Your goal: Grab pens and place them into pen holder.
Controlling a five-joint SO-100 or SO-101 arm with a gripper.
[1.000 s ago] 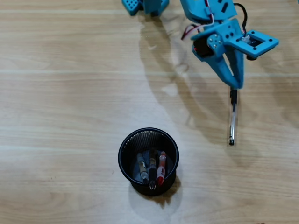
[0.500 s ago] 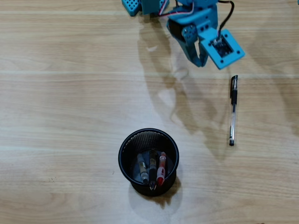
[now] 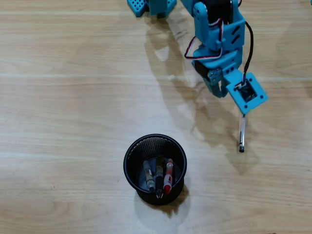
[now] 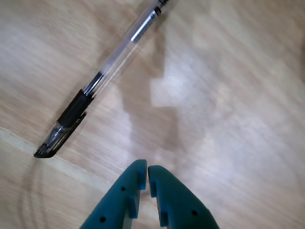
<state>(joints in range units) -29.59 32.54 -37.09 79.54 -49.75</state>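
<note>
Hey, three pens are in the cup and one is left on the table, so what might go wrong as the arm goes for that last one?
Two risks show. The gripper has its jaws nearly shut and sits beside the clear pen, not over it, so coming down like this it would likely nudge or roll the pen rather than grasp it. The pen holder already holds three pens leaning together, so a fourth could catch on them or on the rim.

end effector point(image 4: 147, 175) swung back over clear stick pen point(image 4: 102, 78), arm extended again
</note>
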